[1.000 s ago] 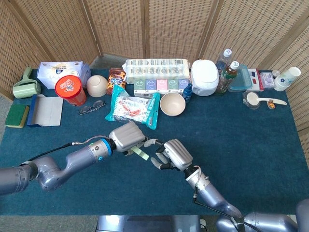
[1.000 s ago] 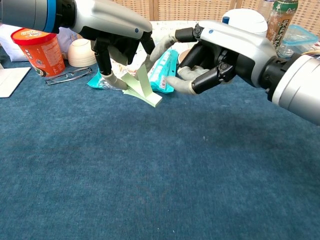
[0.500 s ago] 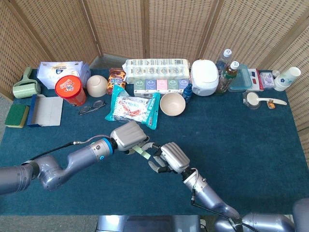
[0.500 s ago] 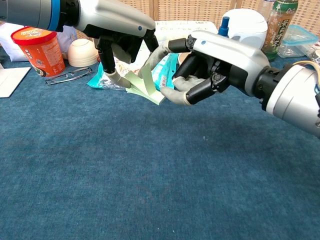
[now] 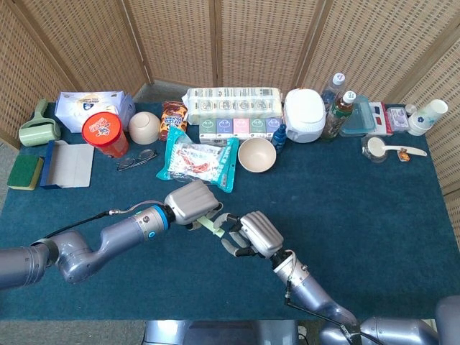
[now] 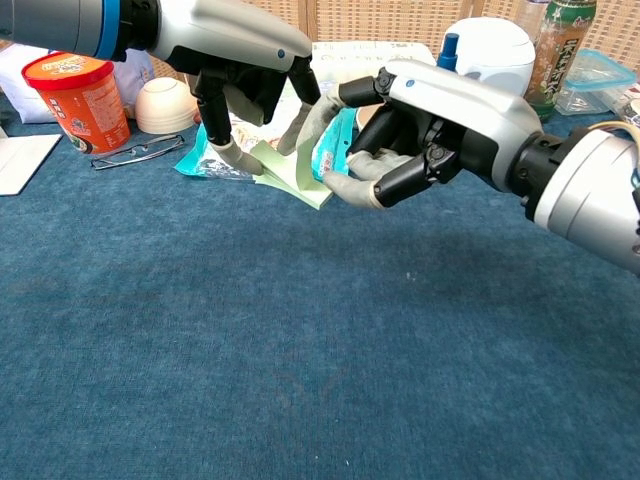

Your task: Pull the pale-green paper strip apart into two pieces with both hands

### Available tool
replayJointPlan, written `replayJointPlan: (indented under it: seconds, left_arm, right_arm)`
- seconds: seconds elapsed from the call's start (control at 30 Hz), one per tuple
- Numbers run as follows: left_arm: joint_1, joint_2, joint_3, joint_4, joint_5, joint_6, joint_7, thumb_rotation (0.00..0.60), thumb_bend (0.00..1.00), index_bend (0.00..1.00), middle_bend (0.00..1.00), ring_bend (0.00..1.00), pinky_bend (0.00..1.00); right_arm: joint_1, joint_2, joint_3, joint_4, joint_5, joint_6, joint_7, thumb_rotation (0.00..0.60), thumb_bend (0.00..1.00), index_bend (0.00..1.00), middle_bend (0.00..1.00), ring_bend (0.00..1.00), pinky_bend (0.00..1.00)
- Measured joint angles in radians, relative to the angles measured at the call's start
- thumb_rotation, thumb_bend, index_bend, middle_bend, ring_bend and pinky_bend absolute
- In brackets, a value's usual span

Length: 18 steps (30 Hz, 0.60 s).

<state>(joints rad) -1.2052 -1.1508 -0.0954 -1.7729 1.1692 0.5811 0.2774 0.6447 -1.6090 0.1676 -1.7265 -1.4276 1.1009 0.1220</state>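
The pale-green paper strip (image 6: 288, 168) hangs in one piece, folded, well above the blue tablecloth; in the head view the strip (image 5: 209, 225) shows between the two hands. My left hand (image 6: 240, 70) pinches its left end from above, fingers pointing down. My right hand (image 6: 425, 120) meets it from the right, with a finger (image 6: 312, 120) curled over the strip and the thumb (image 6: 345, 187) against its lower right end, so the strip sits pinched between them. In the head view the left hand (image 5: 190, 203) and right hand (image 5: 253, 233) are almost touching.
Just behind the hands lie a teal snack bag (image 5: 198, 162) and a beige bowl (image 5: 256, 154). A red cup (image 5: 104, 133), glasses (image 5: 136, 159) and another bowl (image 5: 144, 126) are at the left; a white cooker (image 5: 305, 115) and bottles (image 5: 339, 111) stand at the back.
My right hand barely moved at the strip, and its upper finger stayed curled over the paper. The left hand stayed put, holding its end.
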Motion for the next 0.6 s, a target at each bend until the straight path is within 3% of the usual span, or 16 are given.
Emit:
replayJointPlan:
  seconds: [0.6]
  left_arm:
    - [-0.011, -0.004, 0.002, -0.007, -0.015, -0.007, 0.014, 0.6, 0.35, 0.74, 1.0, 1.0, 1.0]
  right_arm:
    - [0.007, -0.02, 0.008, 0.009, 0.009, -0.004, -0.005, 0.6, 0.43, 0.5, 0.96, 1.0, 1.0]
